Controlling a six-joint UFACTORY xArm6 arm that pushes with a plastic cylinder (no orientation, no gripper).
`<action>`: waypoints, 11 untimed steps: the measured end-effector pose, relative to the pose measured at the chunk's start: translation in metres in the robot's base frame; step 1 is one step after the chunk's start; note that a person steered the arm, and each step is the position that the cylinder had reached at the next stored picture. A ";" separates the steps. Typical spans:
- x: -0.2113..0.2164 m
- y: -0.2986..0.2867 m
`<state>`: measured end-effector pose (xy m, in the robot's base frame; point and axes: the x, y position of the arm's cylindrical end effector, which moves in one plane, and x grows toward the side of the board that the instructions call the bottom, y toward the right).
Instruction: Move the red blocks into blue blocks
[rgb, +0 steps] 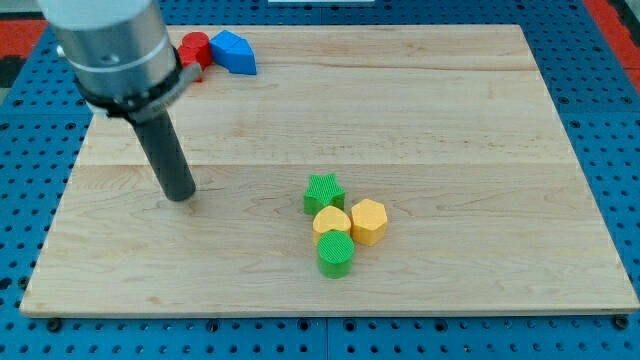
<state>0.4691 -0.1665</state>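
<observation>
While the wooden table (480, 130) fills most of the camera view, resting on a blue pegboard (610, 120), my arm's grey housing (110, 45) takes up the view's top-left corner. From it the dark rod (165, 150) runs down to my tip (181, 196), which sits on bare wood at the view's left of centre. There is no end effector that clenches or releases on this rig, only the rod, and it holds nothing.

The task's blocks sit at the view's top left, near the table's far edge. The two blue blocks (233, 52), one cube-like and one triangular, lie just to the right of the red blocks (194, 50), and the two groups look to be touching. The housing hides the red blocks' left part, so I cannot tell all their shapes or whether there is more red behind it. My tip is well apart from both, toward the view's bottom.

Right of my tip, also well apart, four blocks cluster together: a green star (323, 191) uppermost, a yellow heart-like block (331, 221) below it, a yellow hexagon (368, 220) just beside that, and a green cylinder (335, 253) lowest.
</observation>
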 end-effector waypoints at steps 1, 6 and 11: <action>-0.044 -0.025; -0.086 -0.084; -0.256 -0.048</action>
<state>0.2134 -0.2144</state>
